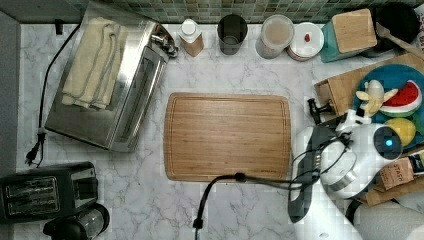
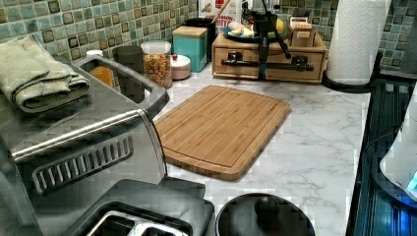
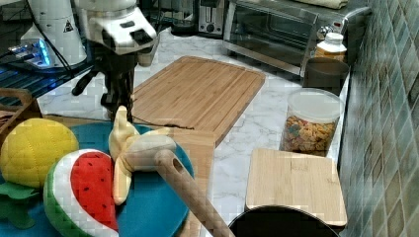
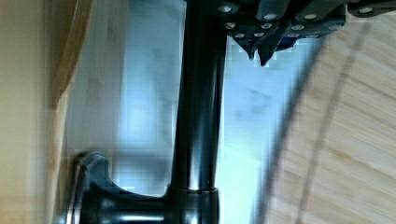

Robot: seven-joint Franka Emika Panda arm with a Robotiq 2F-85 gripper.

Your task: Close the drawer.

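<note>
The drawer [image 2: 269,70] is the light-bamboo front of the wooden box at the back of the left view; it sits almost flush in the box. Its long black bar handle [image 2: 290,64] runs across the front. My gripper [image 2: 262,74] hangs straight down in front of the handle's middle, fingers shut and empty. In the wrist view the handle [image 4: 198,116] lies right beside my fingertips [image 4: 266,56], with the drawer front [image 4: 28,116] behind it. In the right view my gripper [image 3: 120,109] stands at the box's front edge. The white arm [image 1: 360,150] covers most of the handle in the top view.
A bamboo cutting board [image 1: 227,136] lies mid-counter just in front of the drawer. A blue plate [image 3: 148,207] of toy fruit sits on the box top. A paper towel roll [image 2: 356,39] and a teal canister [image 2: 191,46] flank the box. A toaster oven [image 1: 115,85] stands at the top view's left.
</note>
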